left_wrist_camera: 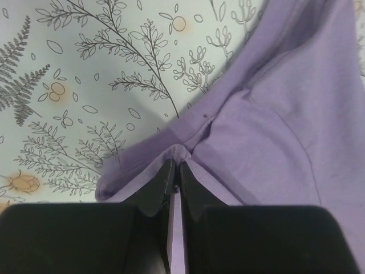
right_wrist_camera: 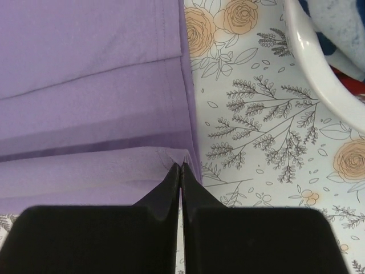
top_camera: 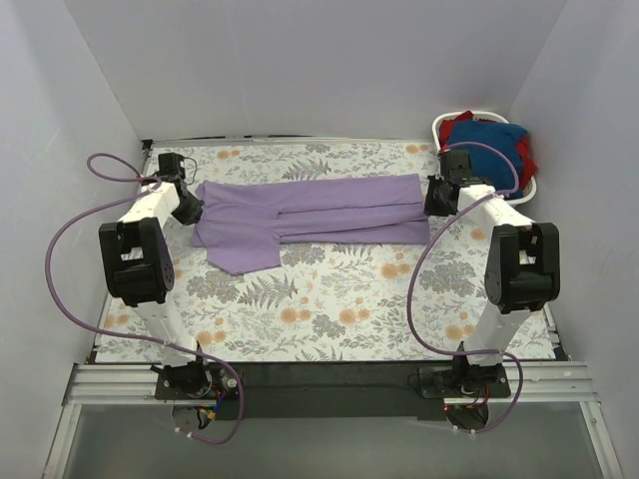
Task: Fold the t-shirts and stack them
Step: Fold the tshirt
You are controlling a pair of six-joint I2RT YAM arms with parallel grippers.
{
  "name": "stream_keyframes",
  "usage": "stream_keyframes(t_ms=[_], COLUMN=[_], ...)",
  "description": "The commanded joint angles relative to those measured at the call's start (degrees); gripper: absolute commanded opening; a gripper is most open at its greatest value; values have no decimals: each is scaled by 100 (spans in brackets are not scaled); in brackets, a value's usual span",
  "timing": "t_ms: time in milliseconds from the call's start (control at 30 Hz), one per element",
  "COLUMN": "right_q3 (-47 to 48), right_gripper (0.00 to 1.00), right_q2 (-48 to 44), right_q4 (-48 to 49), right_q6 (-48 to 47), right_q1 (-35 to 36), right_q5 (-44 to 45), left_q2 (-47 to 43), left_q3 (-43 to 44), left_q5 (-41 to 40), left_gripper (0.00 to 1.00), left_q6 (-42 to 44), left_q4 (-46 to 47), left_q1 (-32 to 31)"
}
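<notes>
Two ends of the lavender t-shirt (top_camera: 310,215) pinched — left end effector (left_wrist_camera: 176,171), right end effector (right_wrist_camera: 181,169).

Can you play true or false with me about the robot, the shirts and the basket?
1. The purple t-shirt lies spread on the table between the two arms. True.
2. The left gripper is open and holds nothing. False: it is shut on an edge of the purple t-shirt.
3. The blue t-shirt is in the white basket. True.
4. The red t-shirt is folded on the table. False: it is in the white basket with the blue t-shirt.
5. The right gripper pinches the purple t-shirt. True.
</notes>
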Motion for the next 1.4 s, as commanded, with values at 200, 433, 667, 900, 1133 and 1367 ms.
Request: stream_keyframes(t_ms=[200,433,667,900,1133,1367], right_q3=[233,251,154,-460,-1418,-2069], right_gripper=[2,5,25,47,56,63], right_q2=[547,723,460,-594,-1588,-2002], right_q4=[427,550,541,436,418,427], right_q6=[-124,-194,-247,-194,-159,-106], right_q1=[-57,-57,-66,127,1118,2139], right_q5=[122,192,-53,-299,-282,-229], left_q2=[462,383,-231,-1628,-2911,-2949], left_q3=[54,-77,-446,-1439,-2747,-3444], left_q5=[18,-9,88,175,124,-105], left_gripper=[0,4,39,68,69,63], left_q6=[43,113,87,61,280,26], left_q4=[496,733,856,690,215,153], left_q1=[18,9,18,-52,-640,-1229])
